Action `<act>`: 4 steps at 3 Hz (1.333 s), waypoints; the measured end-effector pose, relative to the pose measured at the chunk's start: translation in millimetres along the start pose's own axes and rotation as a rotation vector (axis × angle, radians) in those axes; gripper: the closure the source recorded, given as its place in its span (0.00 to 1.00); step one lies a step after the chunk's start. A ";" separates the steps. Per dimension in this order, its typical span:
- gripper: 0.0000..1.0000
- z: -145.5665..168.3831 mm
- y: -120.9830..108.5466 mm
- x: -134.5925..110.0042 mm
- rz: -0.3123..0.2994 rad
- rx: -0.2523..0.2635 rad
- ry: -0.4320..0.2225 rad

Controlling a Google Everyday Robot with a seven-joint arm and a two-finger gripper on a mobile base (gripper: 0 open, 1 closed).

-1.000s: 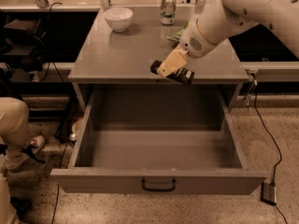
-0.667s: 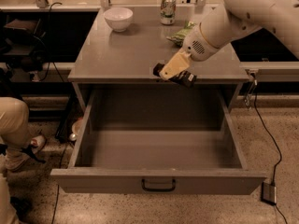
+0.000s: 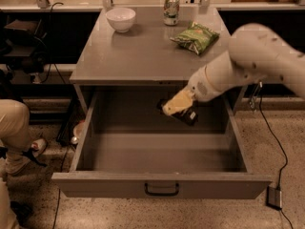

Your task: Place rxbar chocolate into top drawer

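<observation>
A: What sits nearest?

B: The top drawer, pulled all the way out. Its flat grey front panel faces us, with a small dark handle at the centre. On the speckled floor at the near right lies a small dark box, and a cable runs from it toward the far side.

A: Anything on the left?

B: A person's leg in tan trousers, at the left edge, beside the drawer and apart from it.

A: And the gripper?

B: The gripper hangs over the far part of the open drawer, right of centre and just below the table's front edge. Its pale claw is clamped on the rxbar chocolate.

A: So where is the bar?

B: Held in the air above the drawer's floor, tilted, its dark wrapper showing below and to the right of the claw. I cannot tell whether it touches the drawer's back wall. The white arm comes in from the right, over the table's near right corner.

A: Farther back?

B: The grey table. A green crinkled chip bag lies at its right. A white bowl stands at the far left, and a can stands upright at the far edge, between bowl and bag.
</observation>
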State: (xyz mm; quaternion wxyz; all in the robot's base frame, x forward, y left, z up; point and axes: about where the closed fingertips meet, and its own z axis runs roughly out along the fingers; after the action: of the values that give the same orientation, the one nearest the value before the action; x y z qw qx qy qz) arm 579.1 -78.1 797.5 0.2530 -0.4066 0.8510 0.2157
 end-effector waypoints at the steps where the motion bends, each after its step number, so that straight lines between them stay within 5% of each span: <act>1: 1.00 33.4 6.7 23.6 0.049 -0.016 -0.012; 3: 1.00 131.7 13.2 30.4 0.100 -0.025 -0.133; 4: 1.00 155.0 13.3 23.0 0.104 -0.020 -0.184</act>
State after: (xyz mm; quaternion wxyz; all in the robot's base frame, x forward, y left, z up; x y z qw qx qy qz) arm 595.5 5.0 665.0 0.3145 -0.3427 0.8420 0.2733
